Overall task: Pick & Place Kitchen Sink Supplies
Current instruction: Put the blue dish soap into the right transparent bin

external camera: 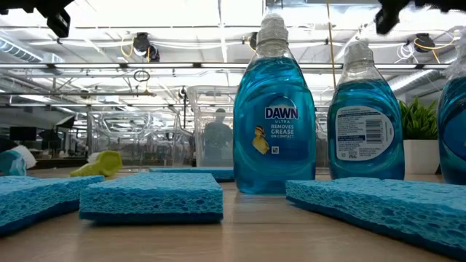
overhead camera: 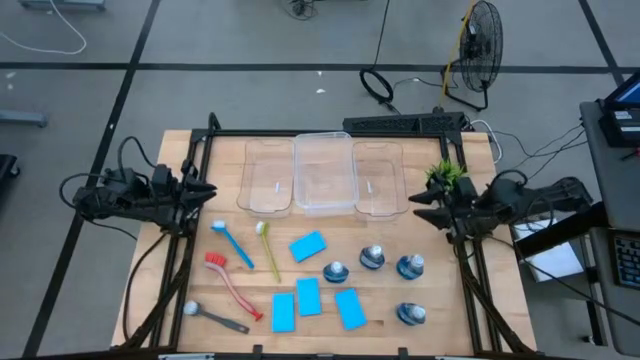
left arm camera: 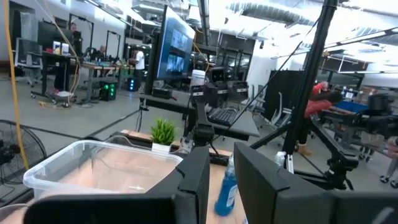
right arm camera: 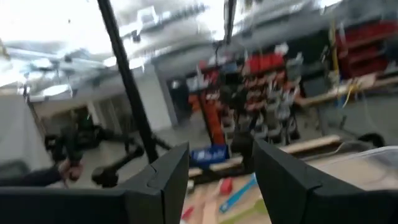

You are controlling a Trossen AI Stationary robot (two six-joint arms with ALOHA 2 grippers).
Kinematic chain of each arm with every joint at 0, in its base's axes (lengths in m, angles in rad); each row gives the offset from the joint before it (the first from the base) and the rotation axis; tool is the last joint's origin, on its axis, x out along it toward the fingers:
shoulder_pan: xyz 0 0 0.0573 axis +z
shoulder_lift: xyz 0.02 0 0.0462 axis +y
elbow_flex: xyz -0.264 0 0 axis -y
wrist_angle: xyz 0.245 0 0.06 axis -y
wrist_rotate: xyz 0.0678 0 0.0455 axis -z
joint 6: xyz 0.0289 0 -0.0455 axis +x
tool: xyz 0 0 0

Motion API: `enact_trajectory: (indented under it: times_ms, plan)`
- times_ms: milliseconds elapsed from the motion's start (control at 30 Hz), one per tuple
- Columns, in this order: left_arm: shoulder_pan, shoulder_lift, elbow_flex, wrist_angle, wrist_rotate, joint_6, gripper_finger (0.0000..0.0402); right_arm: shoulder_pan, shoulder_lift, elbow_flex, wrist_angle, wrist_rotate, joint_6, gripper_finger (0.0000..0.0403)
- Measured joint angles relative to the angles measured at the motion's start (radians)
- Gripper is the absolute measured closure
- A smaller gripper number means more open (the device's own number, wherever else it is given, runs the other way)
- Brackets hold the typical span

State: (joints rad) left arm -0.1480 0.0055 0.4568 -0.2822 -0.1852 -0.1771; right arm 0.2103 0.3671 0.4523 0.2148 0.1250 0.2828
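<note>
at the desk's (overhead camera: 400,315) near edge lie a grey brush (overhead camera: 215,317), two sponges side by side (overhead camera: 284,312) (overhead camera: 308,296), a third sponge (overhead camera: 350,308) just right of them, and a bottle (overhead camera: 411,314) near the right corner. a little farther in, the red brush (overhead camera: 231,281) lies angled beside the grey one. past that, a row of three bottles (overhead camera: 336,271) (overhead camera: 372,258) (overhead camera: 409,266) stands to the right, and a fourth sponge (overhead camera: 308,246) lies alone left of them. the blue brush (overhead camera: 232,243) and the yellow-green brush (overhead camera: 268,248) lie close together left of that sponge. at the far edge three clear bins (overhead camera: 323,172) sit together, all with nothing from the task in them, and a small plant (overhead camera: 445,175) stands just right of them.

the left hand (overhead camera: 208,189) hovers over the desk's left edge, its fingers (left arm camera: 196,180) set a narrow gap apart, pinching nothing. the right hand (overhead camera: 415,199) hovers over the right edge near the plant, fingers (right arm camera: 171,177) spread with nothing between them.
</note>
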Motion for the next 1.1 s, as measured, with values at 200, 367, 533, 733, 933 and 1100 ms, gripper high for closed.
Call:
enact_trajectory:
  times_ms: [200, 367, 533, 733, 933, 1100]
  plan:
    - [0.0, 0.0, 0.0, 0.0, 0.0, -0.001, 0.0325, 0.055, 0.194, 0.253, -0.431, 0.0, 0.074, 0.0255]
    - [0.0, 0.001, 0.0, 0.0, 0.0, -0.001, 0.0325, 0.092, 0.294, 0.382, -0.685, -0.078, 0.196, 0.0286]
    - [0.0, 0.001, 0.0, 0.0, 0.0, -0.002, 0.0325, 0.099, 0.319, 0.408, -0.787, -0.212, 0.389, 0.0306]
    - [0.0, 0.001, 0.0, -0.001, 0.0, -0.002, 0.0325, 0.099, 0.319, 0.409, -0.921, -0.266, 0.554, 0.029]
    - [0.0, 0.001, 0.0, -0.001, 0.0, -0.004, 0.0325, 0.099, 0.319, 0.409, -0.966, -0.356, 0.652, 0.0241]
    - [0.0, 0.001, 0.0, -0.001, 0.0, -0.01, 0.0325, 0.099, 0.319, 0.409, -0.938, -0.416, 0.698, 0.0222]
